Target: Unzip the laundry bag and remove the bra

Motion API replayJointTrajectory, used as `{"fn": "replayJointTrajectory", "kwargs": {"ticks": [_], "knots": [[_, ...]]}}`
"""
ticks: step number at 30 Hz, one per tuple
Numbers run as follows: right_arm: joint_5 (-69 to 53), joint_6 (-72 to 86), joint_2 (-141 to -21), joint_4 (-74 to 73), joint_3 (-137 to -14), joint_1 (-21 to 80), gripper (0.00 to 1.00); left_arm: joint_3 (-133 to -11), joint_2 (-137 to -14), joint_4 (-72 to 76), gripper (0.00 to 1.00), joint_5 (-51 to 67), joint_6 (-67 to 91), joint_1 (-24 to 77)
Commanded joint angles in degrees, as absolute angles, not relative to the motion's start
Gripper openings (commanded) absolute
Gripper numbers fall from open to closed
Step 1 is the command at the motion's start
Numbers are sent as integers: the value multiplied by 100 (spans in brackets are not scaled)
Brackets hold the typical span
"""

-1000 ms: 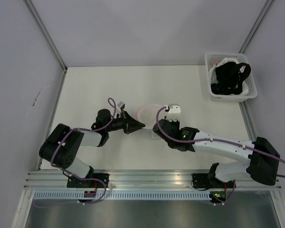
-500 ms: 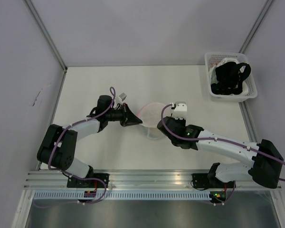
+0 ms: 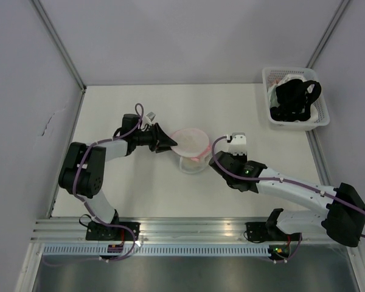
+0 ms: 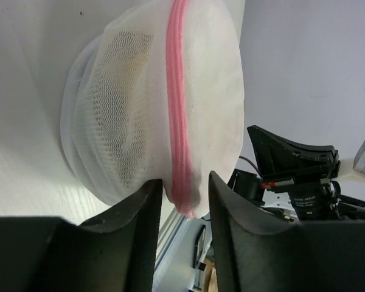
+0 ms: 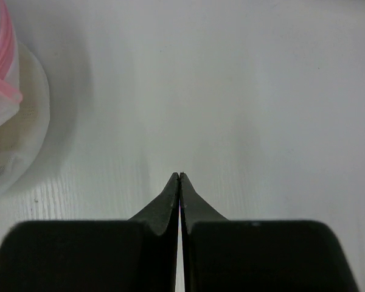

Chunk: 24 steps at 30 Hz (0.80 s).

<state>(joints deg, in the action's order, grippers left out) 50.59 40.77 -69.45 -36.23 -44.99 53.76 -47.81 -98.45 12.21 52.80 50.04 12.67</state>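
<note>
Laundry bag (image 4: pixel 128 121): lay ahead of parted left claw (image 4: pixel 184 185), zipper (image 4: pixel 176 91) lengthwise between jaws, ungripped; left of shut, empty right claw (image 5: pixel 180 176).

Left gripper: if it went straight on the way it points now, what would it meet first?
The laundry bag. In the left wrist view its pink zipper edge sits just ahead, dipping between the open fingers of the left gripper, so contact would likely be almost immediate; exact depth is unclear.

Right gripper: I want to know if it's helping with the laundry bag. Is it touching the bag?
Apart. The right wrist view shows the right gripper shut over bare table, with the laundry bag off at the frame's left edge.
</note>
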Motion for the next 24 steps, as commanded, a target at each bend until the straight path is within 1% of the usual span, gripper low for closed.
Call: {"fn": "replayJointTrajectory", "kwargs": {"ticks": [1,2,3,4,6,11,12,13,15,16,17,18,19,21,22,24], "knots": [[4633,3701,-6654,-3297,-4334,5379,0,-5027,-9888,1555,55,5335,5079,1274],[4467,3613,-6619,-3200,-4298,5379,0,-5001,-9835,1599,77,5326,5106,1283],[4126,3395,-6514,-2921,-4254,5388,0,-4923,-9774,1608,97,5300,5115,1283],[3939,3297,-6460,-2770,-4210,5396,0,-4887,-9713,1582,100,5239,5133,1283],[3300,3007,-6277,-2253,-4052,5388,0,-4686,-9432,1564,100,5195,5194,1275],[2506,2584,-6161,-1767,-4025,5388,0,-4044,-8387,1521,100,5054,5562,1301],[2427,2549,-6187,-1671,-4034,5396,1,-3791,-7906,1442,100,5010,5624,1301],[2339,2523,-6214,-1653,-4052,5388,0,-3675,-7684,1354,100,4914,5695,1309],[2303,2496,-6266,-1617,-4078,5396,0,-3325,-7148,924,100,4826,5748,1310],[2285,2487,-6284,-1608,-4078,5388,0,-3174,-6571,853,100,4721,5870,1318],[2268,2496,-6310,-1608,-4078,5388,1,-3025,-6287,731,100,4624,5932,1327],[2259,2487,-6328,-1582,-4078,5396,2,-2754,-5997,425,100,4527,5994,1336],[2250,2496,-6354,-1582,-4078,5388,4,-2620,-5385,291,100,4439,6072,1353],[2250,2531,-6390,-1538,-4034,5396,9,-2130,-4785,176,100,4184,6520,1415],[2241,2523,-6398,-1521,-4025,5396,10,-1979,-4294,184,100,3992,6896,1546],[2294,2592,-6407,-1450,-3955,5388,10,-1646,-3843,185,100,3728,7232,1739]]}}
